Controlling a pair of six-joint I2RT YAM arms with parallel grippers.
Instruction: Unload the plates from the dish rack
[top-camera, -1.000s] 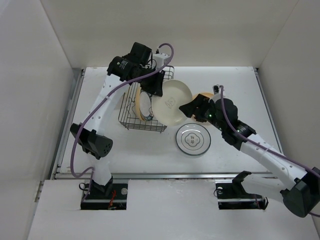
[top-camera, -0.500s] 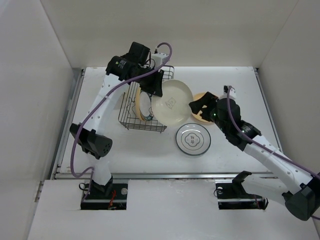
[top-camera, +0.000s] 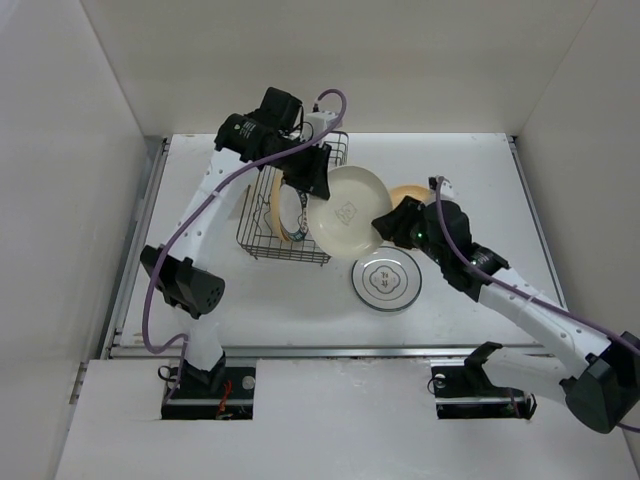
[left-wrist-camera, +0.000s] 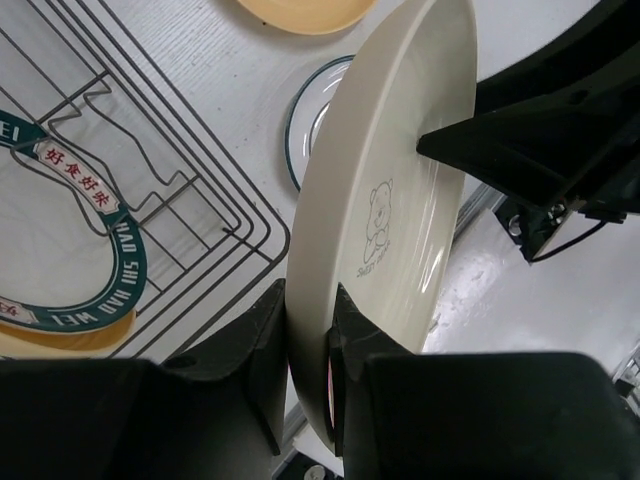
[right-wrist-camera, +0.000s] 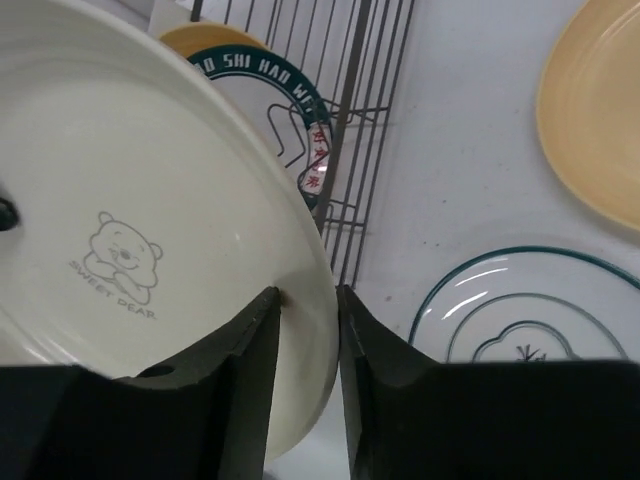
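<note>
The cream plate (right-wrist-camera: 130, 230) carries a small bear above "SWEET DEAR"; the green-banded plate (right-wrist-camera: 270, 90) standing in the dish rack (top-camera: 258, 235) reads "SHI HAO WEI"; none of this lettering can be read from the top view. The left claw (left-wrist-camera: 310, 330) pinches the cream plate's rim, just right of the rack; the right claw (right-wrist-camera: 310, 310) straddles the opposite rim, though I cannot tell whether it is pressing.
</note>
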